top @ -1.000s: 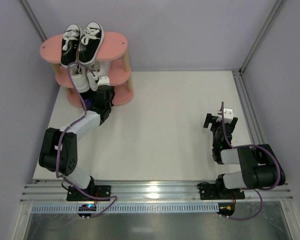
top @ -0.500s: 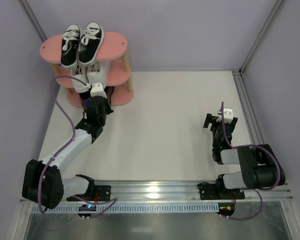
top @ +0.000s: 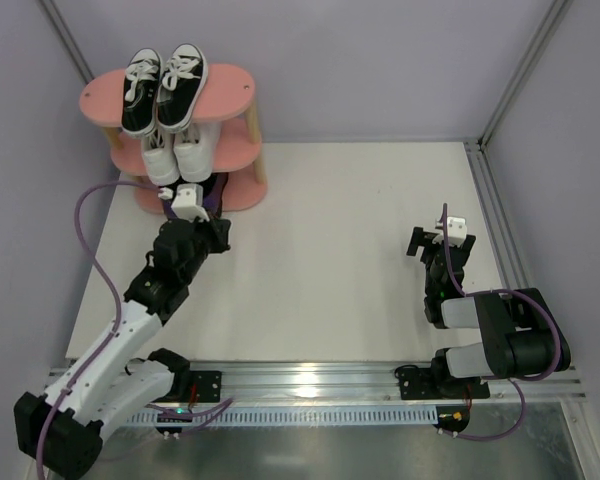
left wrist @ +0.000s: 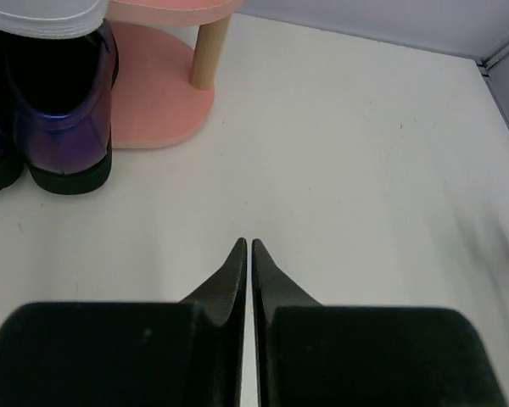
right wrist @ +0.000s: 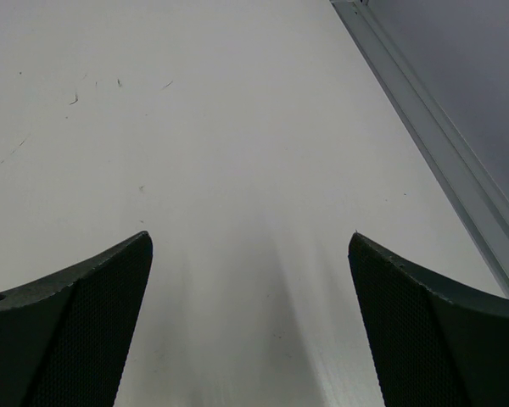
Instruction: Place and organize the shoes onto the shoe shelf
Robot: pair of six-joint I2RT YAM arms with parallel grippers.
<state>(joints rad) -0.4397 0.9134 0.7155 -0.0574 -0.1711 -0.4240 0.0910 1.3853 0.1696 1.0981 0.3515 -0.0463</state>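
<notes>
The shoe shelf (top: 235, 95) stands at the far left of the white table (top: 330, 230), against lavender walls (top: 360, 60). It carries black sneakers (top: 165, 85) on top, white sneakers (top: 175, 155) in the middle and purple shoes (left wrist: 64, 119) at the bottom. The left gripper (left wrist: 247, 246) is closed and empty, near the shelf. The right gripper (right wrist: 250, 242) is open and empty.

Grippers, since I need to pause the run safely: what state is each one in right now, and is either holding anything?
Left gripper: shut, fingers together, holding nothing.
Right gripper: open, nothing between its fingers.
</notes>
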